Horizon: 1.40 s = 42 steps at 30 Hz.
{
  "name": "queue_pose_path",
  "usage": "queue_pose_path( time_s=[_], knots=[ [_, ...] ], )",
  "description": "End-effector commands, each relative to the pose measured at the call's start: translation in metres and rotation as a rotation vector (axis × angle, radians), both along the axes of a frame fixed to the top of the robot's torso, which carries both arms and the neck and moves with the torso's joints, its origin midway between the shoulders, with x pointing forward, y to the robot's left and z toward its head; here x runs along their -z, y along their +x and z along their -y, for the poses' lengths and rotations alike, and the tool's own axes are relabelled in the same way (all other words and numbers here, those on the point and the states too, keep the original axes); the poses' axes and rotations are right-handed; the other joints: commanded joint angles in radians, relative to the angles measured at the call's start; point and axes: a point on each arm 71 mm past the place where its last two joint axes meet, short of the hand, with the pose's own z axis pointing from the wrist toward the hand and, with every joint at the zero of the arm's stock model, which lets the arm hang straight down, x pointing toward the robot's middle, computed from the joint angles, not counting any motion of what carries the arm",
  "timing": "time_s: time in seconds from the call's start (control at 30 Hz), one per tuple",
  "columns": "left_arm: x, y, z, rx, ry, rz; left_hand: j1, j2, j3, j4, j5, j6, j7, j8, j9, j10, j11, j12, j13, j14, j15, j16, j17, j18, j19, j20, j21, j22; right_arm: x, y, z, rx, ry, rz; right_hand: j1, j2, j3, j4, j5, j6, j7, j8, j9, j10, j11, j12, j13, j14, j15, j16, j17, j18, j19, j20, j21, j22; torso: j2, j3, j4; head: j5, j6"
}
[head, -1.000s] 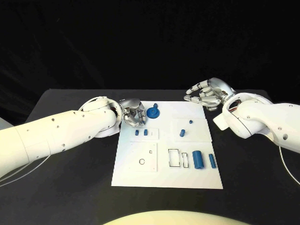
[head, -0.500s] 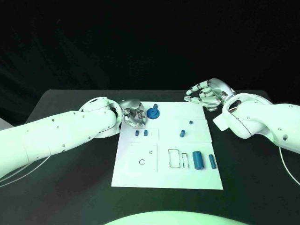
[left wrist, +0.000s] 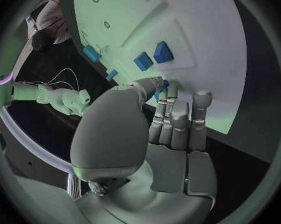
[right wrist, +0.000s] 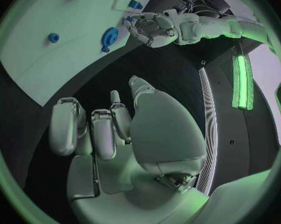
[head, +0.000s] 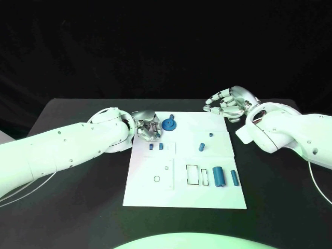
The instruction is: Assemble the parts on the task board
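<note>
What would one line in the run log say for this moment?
left hand: at round blue part, grip unclear | right hand: curled, holds nothing, off task board

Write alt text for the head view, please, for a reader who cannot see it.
A white task board with small blue parts lies on a black table. The left hand is at the board's far left corner, beside a round blue part; the right hand hovers beyond the far right corner.

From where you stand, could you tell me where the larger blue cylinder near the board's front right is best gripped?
Take the larger blue cylinder across its middle, coming from above: it lies flat, its long sides exposed, though a slimmer blue piece lies close beside it.
</note>
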Motion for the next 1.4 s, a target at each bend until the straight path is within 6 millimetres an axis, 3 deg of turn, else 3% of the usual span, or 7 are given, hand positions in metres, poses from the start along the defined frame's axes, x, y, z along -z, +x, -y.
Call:
queue_pose_path(
  time_s=[0.03,0.33,0.57,0.93,1.4],
  knots=[
    [0.003,-0.001,0.002,0.016,0.001,-0.031,-0.009,0.005,0.001,-0.003,-0.004,-0.006,0.001,-0.005,-0.001,-0.002,0.001,-0.004,0.001,-0.008,-0.001,-0.002,0.0,0.0,-0.004,0.0,-0.002,0.0,0.0,0.0,-0.002,-0.018,-0.007,0.001,-0.009,0.001,0.007,-0.001,0.005,-0.004,-0.001,0.001,0.002,0.0,-0.001,0.004,0.054,0.045,-0.002,-0.005,0.031,0.005,-0.003,-0.003,-0.003,0.008,-0.001,0.0003,-0.0003,0.0,-0.001],
    [0.003,-0.002,0.002,0.016,-0.003,-0.036,-0.011,0.003,0.0,-0.004,-0.005,-0.01,0.002,-0.009,-0.002,-0.003,0.002,-0.008,0.001,-0.009,-0.001,-0.002,0.0,0.0,-0.006,0.0,-0.003,-0.001,0.001,-0.001,-0.001,-0.017,-0.007,0.0,-0.009,0.001,0.007,-0.001,0.005,-0.004,-0.001,0.001,0.002,0.0,-0.001,0.004,0.054,0.045,-0.002,-0.005,0.031,0.005,-0.003,-0.003,-0.003,0.008,-0.001,-0.0001,0.0003,-0.001,-0.003],
    [0.002,-0.001,0.0,0.009,-0.014,-0.021,-0.03,-0.017,-0.006,-0.002,-0.006,-0.097,-0.016,-0.077,-0.022,-0.034,0.016,-0.034,0.003,-0.044,0.013,-0.011,-0.049,0.006,-0.035,0.01,-0.027,-0.03,0.001,-0.001,-0.001,-0.017,-0.007,0.0,-0.009,0.001,0.007,-0.001,0.005,-0.004,-0.001,0.001,0.002,0.0,-0.001,0.004,0.054,0.045,-0.002,-0.005,0.031,0.005,-0.003,-0.003,-0.003,0.008,-0.001,-0.0001,0.0001,-0.001,-0.001],
    [0.002,0.0,-0.005,-0.008,-0.01,-0.019,-0.028,-0.018,-0.014,-0.006,-0.006,-0.145,-0.023,-0.113,-0.037,-0.043,0.02,-0.035,0.011,-0.056,0.016,-0.011,-0.064,0.008,-0.043,0.015,-0.035,-0.039,0.001,-0.001,0.0,-0.014,-0.007,0.0,-0.01,0.0,0.008,-0.001,0.005,-0.005,-0.001,0.002,0.001,-0.004,-0.001,0.001,0.05,0.045,-0.002,-0.007,0.028,0.006,-0.003,-0.004,-0.008,0.005,-0.001,-0.0003,0.0,-0.001,0.0],
    [0.0,-0.001,-0.013,-0.027,-0.016,-0.006,-0.023,-0.016,-0.015,-0.009,-0.005,-0.153,-0.025,-0.119,-0.041,-0.043,0.02,-0.034,0.013,-0.061,0.016,-0.012,-0.073,0.01,-0.049,0.015,-0.039,-0.045,0.002,0.0,0.002,-0.016,-0.019,-0.011,-0.01,-0.002,0.008,-0.001,0.005,-0.007,-0.001,0.002,0.001,-0.008,-0.001,-0.004,0.046,0.044,-0.002,-0.009,0.026,0.007,-0.005,-0.004,-0.013,0.001,-0.001,-0.0014,-0.0011,-0.002,0.003]
  ],
)
